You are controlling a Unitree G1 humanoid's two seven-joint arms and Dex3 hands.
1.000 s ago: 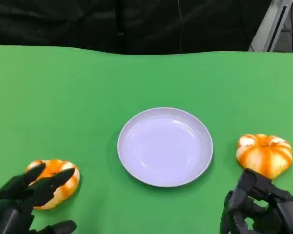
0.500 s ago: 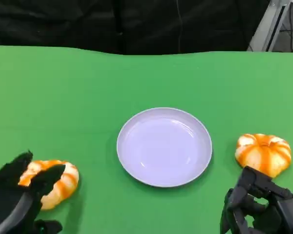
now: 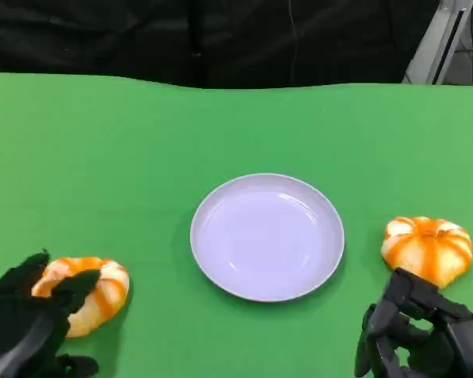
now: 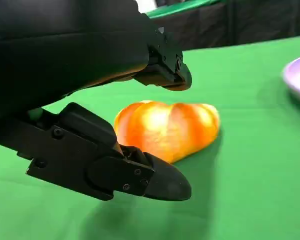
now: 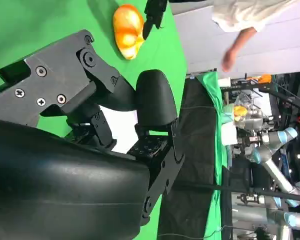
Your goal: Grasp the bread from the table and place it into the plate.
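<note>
On the green desk (image 3: 102, 157) a pale plate (image 3: 266, 237) sits in the middle with nothing in it. One orange-and-white bread (image 3: 91, 293) lies well to the plate's left, on the cloth. The left hand (image 3: 27, 323) is at that bread with its fingers (image 4: 140, 175) spread to either side of it, not closed on it. A second bread (image 3: 427, 250) lies right of the plate, just beyond the right hand (image 3: 422, 335), whose fingers curl in around nothing.

Bright, even overhead light; soft shadows, close fingers (image 4: 140, 175) blurred.
</note>
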